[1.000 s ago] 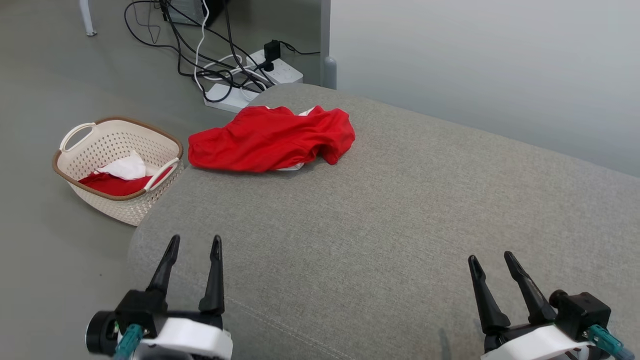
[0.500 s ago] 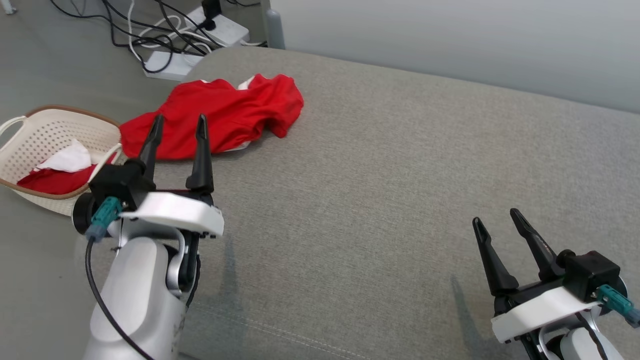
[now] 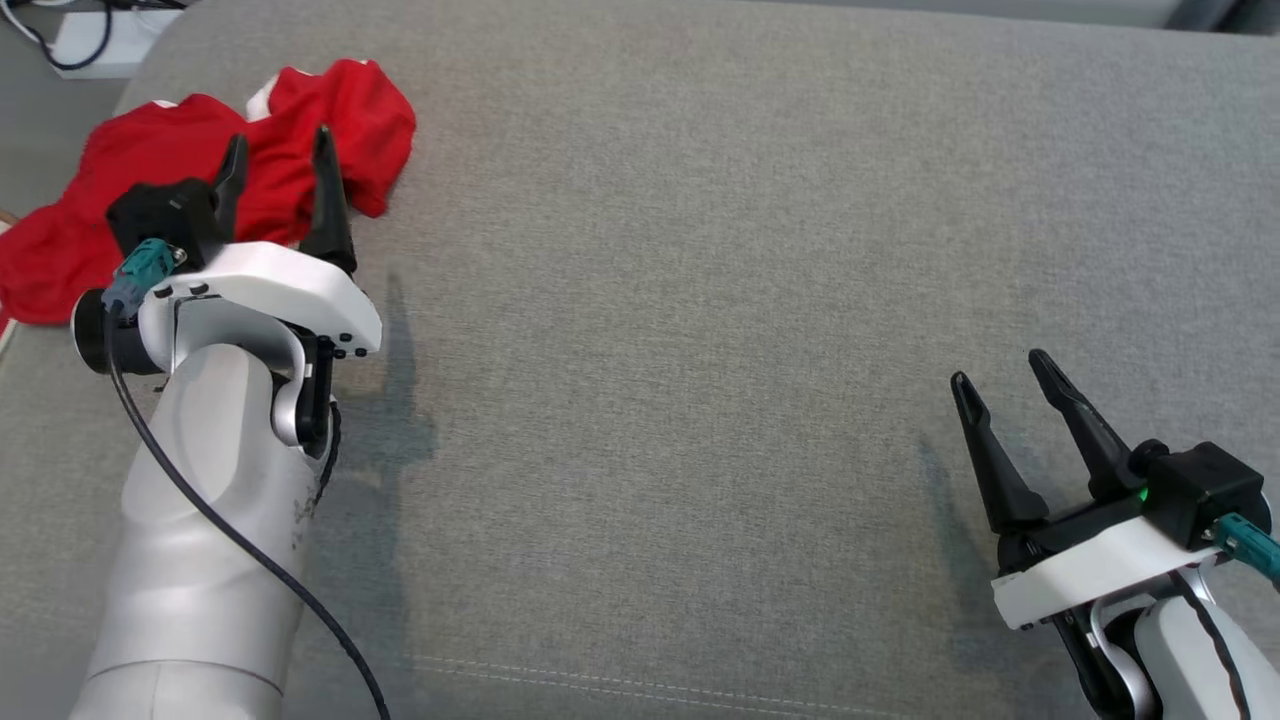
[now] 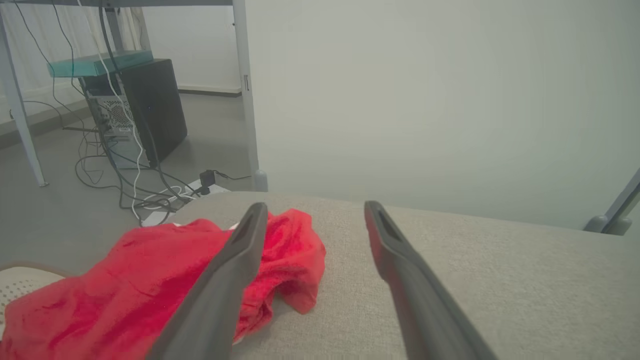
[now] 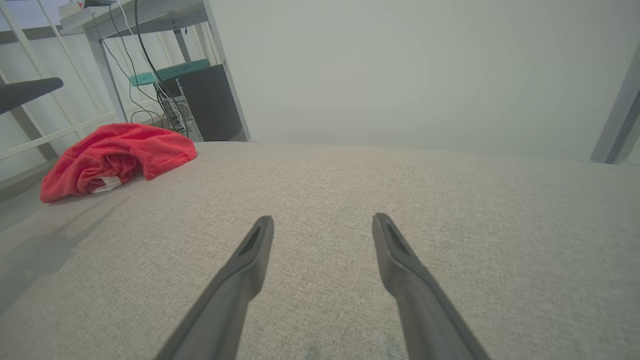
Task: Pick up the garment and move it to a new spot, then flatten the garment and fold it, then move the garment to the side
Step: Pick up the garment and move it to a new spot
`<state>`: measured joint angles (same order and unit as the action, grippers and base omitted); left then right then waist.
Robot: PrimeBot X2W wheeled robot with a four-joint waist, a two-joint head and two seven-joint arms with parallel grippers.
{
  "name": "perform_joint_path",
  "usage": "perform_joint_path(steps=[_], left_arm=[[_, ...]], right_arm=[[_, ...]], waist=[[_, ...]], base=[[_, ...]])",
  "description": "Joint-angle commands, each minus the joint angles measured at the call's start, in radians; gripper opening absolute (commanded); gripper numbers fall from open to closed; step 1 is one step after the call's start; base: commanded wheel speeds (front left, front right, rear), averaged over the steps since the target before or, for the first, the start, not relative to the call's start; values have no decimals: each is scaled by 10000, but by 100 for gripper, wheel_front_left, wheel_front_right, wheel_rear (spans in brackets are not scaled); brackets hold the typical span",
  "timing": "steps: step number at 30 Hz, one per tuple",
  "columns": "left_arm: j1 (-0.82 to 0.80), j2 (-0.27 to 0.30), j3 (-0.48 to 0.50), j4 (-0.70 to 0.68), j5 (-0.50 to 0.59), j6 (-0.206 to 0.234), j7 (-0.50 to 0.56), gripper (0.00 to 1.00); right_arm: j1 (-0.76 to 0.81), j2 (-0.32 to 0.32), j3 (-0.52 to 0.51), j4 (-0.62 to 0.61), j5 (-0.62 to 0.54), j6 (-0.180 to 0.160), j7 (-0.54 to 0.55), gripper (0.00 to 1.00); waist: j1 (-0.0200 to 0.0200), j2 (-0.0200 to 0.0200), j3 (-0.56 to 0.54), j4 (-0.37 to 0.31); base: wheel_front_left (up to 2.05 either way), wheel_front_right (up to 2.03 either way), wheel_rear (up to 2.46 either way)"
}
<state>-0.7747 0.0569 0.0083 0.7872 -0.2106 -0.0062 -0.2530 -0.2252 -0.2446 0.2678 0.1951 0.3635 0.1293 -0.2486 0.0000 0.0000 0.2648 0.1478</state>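
- Crumpled red fabric garment (image 3: pixel 350 105) lies far left on the grey upholstered seat (image 3: pixel 700 250), not yet lifted.
- The left hand (image 3: pixel 280 140) hovers by it, spread apart; the right hand (image 3: pixel 1000 368), also apart and empty, sits near right.
- Pick-up, flattening, folding and moving aside all remain.

The light is bright, soft and even, with no glare or hard highlights. In the head view the left gripper (image 3: pixel 280 137) throws a soft grey shadow to its right on the grey cushion (image 3: pixel 700 300), and the right gripper (image 3: pixel 1001 367) throws a fainter one to its left. The red garment (image 3: pixel 150 150) is vivid, with its folds only lightly shaded. That view is sharp across the weave. In both wrist views the near fingers (image 4: pixel 235 260) are blurred, the far wall (image 4: pixel 425 100) is a pale, featureless wash, and upright lines lean towards the frame edges. A dull shadow patch lies on the cushion at the near left of the right wrist view.
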Motion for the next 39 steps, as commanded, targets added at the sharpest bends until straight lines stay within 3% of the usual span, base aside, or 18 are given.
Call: perform_joint_path(steps=[1, 6, 11, 30, 31, 32, 39], left_arm=[[-560, 462, 285, 299, 161, 107, -88, 100], [-1259, 930, 182, 1838, 545, 457, -88, 100], [-2016, 1963, 0, 3405, 1111, 1374, -88, 100], [-2484, 2475, 77, 4622, 813, 1663, -88, 100], [-2490, 2484, 58, 4616, 818, 1685, -88, 47], [-2483, 2482, 46, 4598, 813, 1690, -88, 0], [-2066, 2481, 23, 4025, 738, 1570, -88, 0]], right_arm=[[-226, -124, 213, -349, 93, 14, -132, 100], [-445, -134, 298, -419, 269, 14, -132, 100], [-701, -267, 583, -371, 455, 14, -132, 100], [-748, -610, 960, -454, 749, 14, -132, 100], [-740, -625, 973, -442, 749, 14, -132, 100], [-737, -635, 988, -434, 751, 14, -132, 100], [-745, -648, 1238, -374, 850, 14, -132, 100]], waist=[[0, 0, 472, -441], [0, 0, 900, -739], [0, 0, 1461, -1069], [0, 0, 2071, -1384], [0, 0, 2064, -1384], [0, 0, 2055, -1382], [0, 0, 1771, -1348]], base=[[0, 0, 0], [0, 0, 0], [0, 0, 0], [0, 0, 0], [0, 0, 0], [0, 0, 0], [0, 0, 0]])
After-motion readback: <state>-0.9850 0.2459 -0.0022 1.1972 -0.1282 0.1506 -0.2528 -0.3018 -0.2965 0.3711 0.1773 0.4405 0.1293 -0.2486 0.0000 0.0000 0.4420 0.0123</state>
